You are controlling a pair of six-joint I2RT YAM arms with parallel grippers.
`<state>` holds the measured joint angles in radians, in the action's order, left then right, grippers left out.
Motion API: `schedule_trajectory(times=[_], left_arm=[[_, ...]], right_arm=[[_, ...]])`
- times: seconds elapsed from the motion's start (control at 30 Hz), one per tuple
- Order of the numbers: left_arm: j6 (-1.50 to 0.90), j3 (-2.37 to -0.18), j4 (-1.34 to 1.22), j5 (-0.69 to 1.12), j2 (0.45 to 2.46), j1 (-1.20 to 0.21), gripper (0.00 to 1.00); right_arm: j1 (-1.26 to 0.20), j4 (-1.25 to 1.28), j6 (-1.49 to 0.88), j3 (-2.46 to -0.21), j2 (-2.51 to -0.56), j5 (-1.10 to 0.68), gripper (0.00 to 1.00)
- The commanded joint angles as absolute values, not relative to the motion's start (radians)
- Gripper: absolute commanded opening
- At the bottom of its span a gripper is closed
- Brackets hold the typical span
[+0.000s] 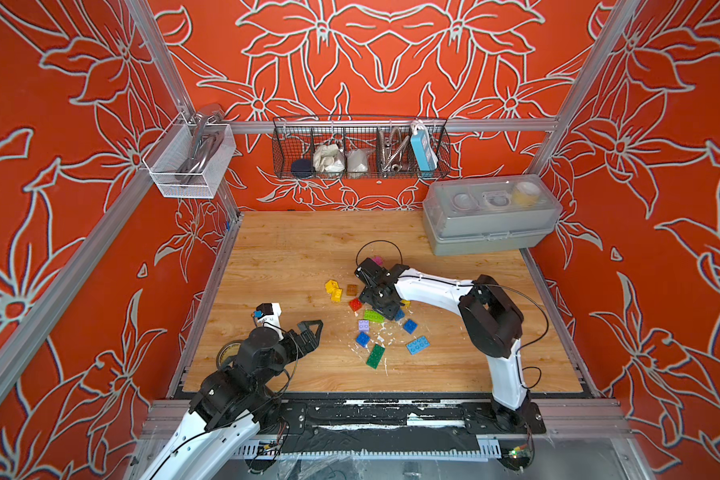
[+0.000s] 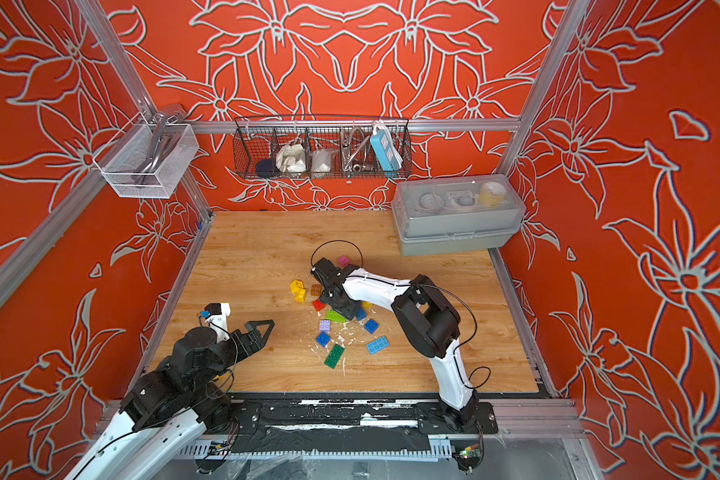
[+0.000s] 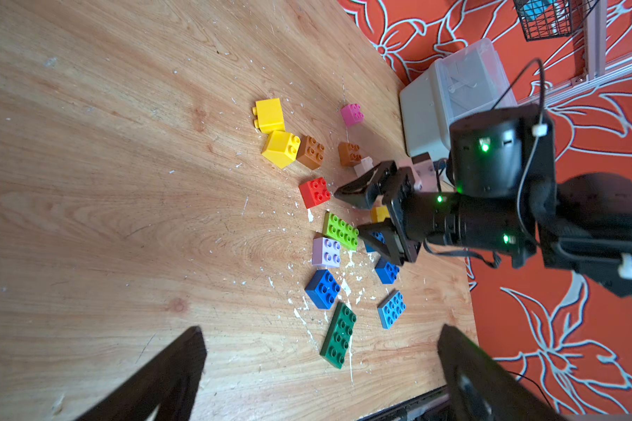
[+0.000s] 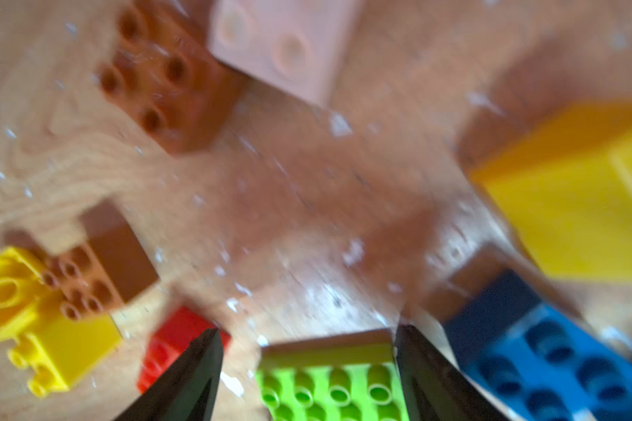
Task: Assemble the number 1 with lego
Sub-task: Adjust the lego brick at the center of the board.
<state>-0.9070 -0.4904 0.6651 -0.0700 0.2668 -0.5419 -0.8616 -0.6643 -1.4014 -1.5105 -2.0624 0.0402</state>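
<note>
In both top views the lego [image 1: 376, 356] lies scattered mid-frame on the wooden table [image 1: 287, 257]. The right gripper [image 1: 385, 311] is down among it. The left gripper [image 2: 267, 332] sits lower left, jaws wide and empty.

Left wrist view: the lime plate [image 3: 340, 230] lies centre-frame beside the right gripper's parted fingers.

Right wrist view: those jaws stand apart either side of the lime plate's end, bottom centre, not closed on it.
</note>
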Motion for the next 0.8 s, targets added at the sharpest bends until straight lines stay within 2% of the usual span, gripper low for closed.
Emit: schedule_trajectory(times=[0.0,0.37,0.77], left_arm=[[-0.910,-0.484,0.669,-0.084,0.261,-0.534,0.99],[-0.907,-0.485,0.672,-0.077,0.258,-0.534,0.99],[-0.911,-0.477,0.679,-0.104,0.229,-0.534,0.98]], right_arm=[[-0.870,-0.830,-1.318,-1.542,-2.082,0.084,0.80],[-0.943,-0.966,-1.081,-1.654,-2.100,0.203,0.81],[-0.993,-0.936,-0.887,-1.637,-2.026,0.047,0.77]])
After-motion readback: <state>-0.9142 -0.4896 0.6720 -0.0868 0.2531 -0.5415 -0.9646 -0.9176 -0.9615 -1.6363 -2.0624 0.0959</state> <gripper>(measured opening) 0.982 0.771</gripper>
